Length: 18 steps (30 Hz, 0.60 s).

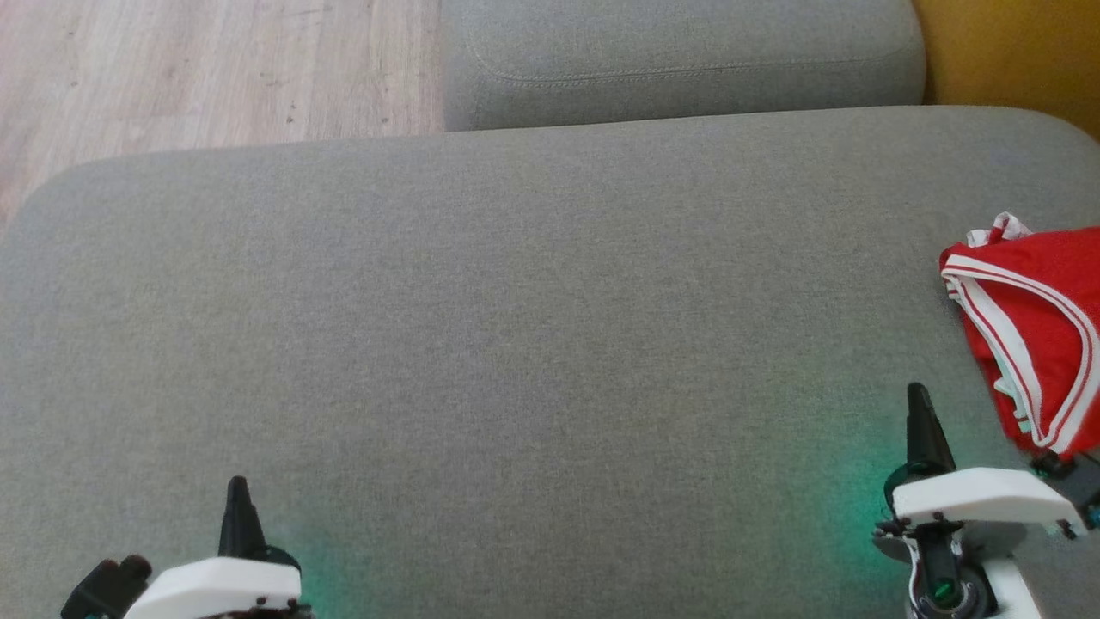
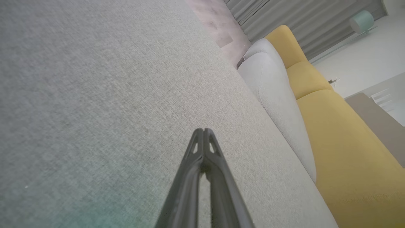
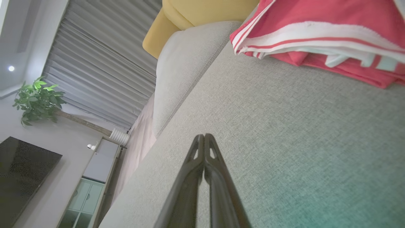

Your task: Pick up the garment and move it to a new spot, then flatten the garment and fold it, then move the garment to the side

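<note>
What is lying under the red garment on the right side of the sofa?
The red garment rests on the grey seat cushion. At its edge, folded red layers with white stripes show. What lies beneath those layers is covered.

Soft, even daylight, faint shadows; green glow tints the cushion (image 1: 550, 344); wrist views bend at edges.

A wide grey fabric seat (image 1: 516, 344) is the bearing surface. A red garment (image 1: 1035, 318) with white stripes lies folded on it, at the seat's right end
</note>
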Tool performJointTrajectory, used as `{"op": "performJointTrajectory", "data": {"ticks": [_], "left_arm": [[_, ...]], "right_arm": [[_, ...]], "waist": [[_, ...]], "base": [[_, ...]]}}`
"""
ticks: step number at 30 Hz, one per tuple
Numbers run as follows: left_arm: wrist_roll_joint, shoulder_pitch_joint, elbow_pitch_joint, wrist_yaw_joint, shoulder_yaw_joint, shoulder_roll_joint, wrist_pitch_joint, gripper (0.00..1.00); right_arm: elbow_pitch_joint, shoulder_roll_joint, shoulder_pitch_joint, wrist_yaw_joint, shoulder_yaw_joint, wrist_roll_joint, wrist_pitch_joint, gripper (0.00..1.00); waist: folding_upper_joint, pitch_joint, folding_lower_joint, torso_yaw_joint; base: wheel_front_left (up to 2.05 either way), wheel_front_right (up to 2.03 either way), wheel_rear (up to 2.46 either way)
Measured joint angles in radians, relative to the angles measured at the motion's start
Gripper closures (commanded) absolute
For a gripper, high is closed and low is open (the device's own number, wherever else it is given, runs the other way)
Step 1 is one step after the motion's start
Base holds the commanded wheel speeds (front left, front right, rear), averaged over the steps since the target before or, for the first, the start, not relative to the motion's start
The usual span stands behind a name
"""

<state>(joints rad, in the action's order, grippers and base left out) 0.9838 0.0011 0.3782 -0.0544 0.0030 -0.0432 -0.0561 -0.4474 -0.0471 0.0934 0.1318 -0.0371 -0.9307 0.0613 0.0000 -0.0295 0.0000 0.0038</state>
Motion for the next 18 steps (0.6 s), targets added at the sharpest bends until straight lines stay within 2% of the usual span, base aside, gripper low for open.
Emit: {"op": "performJointTrajectory", "data": {"ticks": [18], "left_arm": [[0.189,-0.018,-0.029,-0.018,0.028,0.0,0.051,1.0]], "right_arm": [[0.05,0.0,0.0,0.0,-0.03,-0.205,-0.053,1.0]], "waist": [[0.0,0.008,0.0,-0.001]], "base": [[0.0,0.0,0.0]]}}
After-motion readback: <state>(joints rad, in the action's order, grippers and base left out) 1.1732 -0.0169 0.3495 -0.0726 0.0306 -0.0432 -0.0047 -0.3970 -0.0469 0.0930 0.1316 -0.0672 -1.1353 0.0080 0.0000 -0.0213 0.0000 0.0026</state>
